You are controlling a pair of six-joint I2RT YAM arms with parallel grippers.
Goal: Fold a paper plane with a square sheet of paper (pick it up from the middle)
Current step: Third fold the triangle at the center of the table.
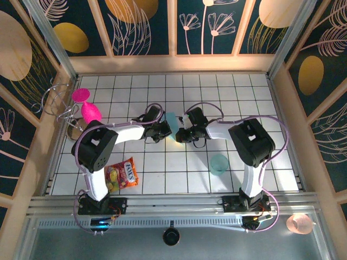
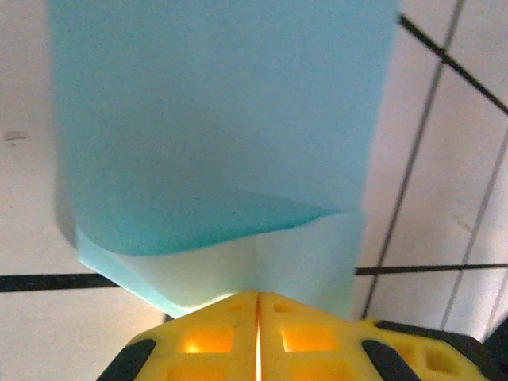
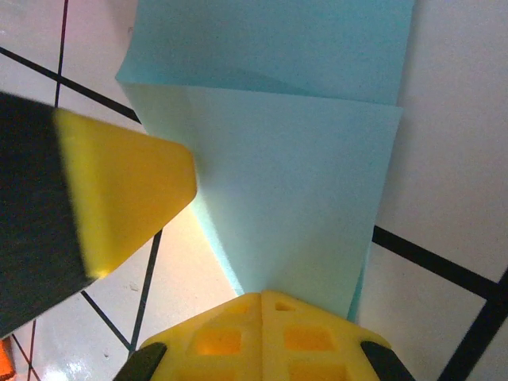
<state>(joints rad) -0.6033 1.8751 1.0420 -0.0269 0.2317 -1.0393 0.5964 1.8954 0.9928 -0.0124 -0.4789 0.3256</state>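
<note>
**Both pincers closed on the folded blue sheet, mid-table**

Left pincer [image 2: 258, 295]: the yellow fingers are pressed together with only a hairline seam between them. The near edge of the sheet of paper [image 2: 214, 135] runs in at the fingertips, so it looks clamped on the paper.

Right pincer [image 3: 262, 295]: the fingers are likewise together, and a pale layer of the sheet narrows down into their tips. In the right wrist view, one yellow finger of the left pincer sits at the sheet's left edge, touching or just beside it.

Sheet: light blue and folded over on itself. A deeper-toned layer lies across the far part and ends in a curved edge, while a paler layer lies nearer the fingers. I cannot tell whether it rests on the table [image 1: 162, 162] or is lifted clear.

From above, the two pincers face each other near the middle of the white tiled table, with the sheet as a small upright strip between them.

- A teal cup [image 1: 219, 164] stands near the right arm, well apart from the sheet.
- A sweets packet [image 1: 122, 176] lies beside the left arm's base.
- A pink plastic object [image 1: 91, 112] and a wire stand [image 1: 57, 103] are at the far left edge.
</note>
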